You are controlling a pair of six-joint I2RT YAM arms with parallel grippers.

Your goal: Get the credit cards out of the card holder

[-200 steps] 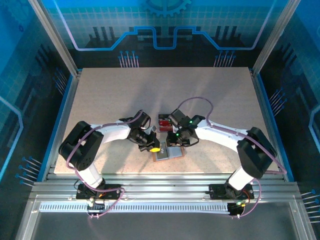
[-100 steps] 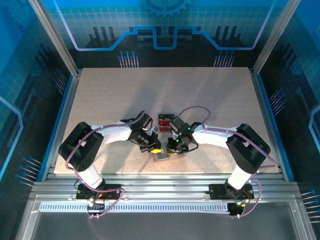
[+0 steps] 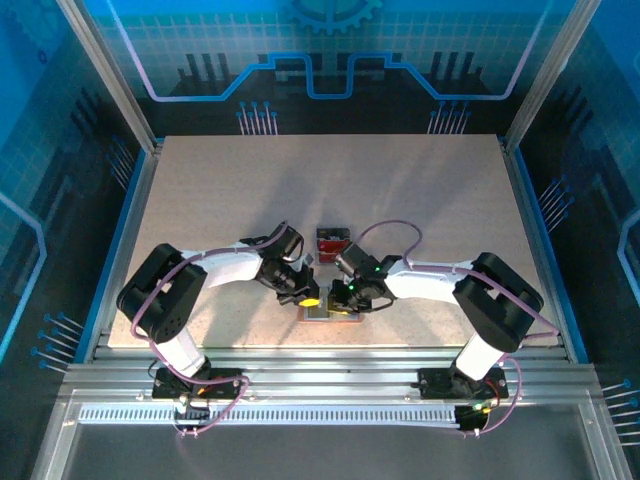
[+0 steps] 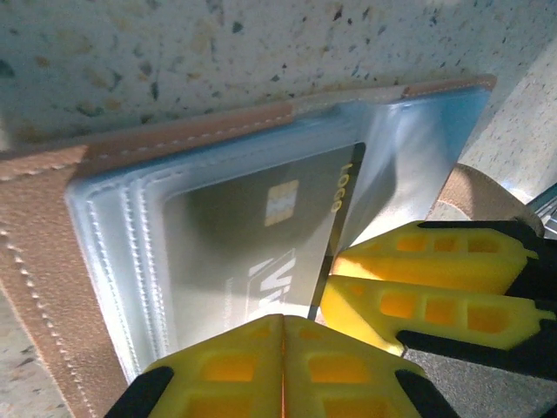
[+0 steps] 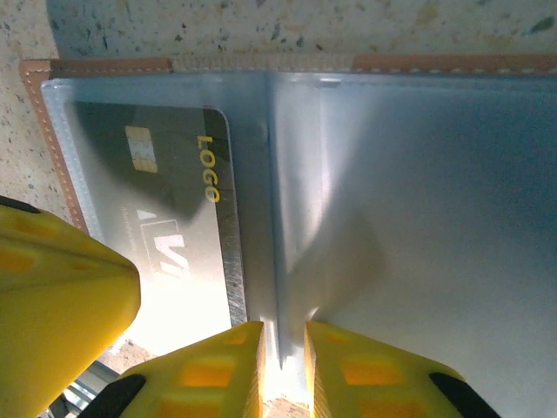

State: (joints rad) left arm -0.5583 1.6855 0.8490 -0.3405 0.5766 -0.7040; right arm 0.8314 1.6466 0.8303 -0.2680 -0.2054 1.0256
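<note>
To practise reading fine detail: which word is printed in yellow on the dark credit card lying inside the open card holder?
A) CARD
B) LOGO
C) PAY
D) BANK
B: the credit card tucked in the card holder bears the yellow letters LOGO next to its chip, readable in both wrist views.

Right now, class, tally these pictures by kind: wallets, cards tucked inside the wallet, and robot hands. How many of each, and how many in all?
wallet: 1
card inside the wallet: 1
robot hands: 2, the left hand and the right hand
Total: 4
</note>
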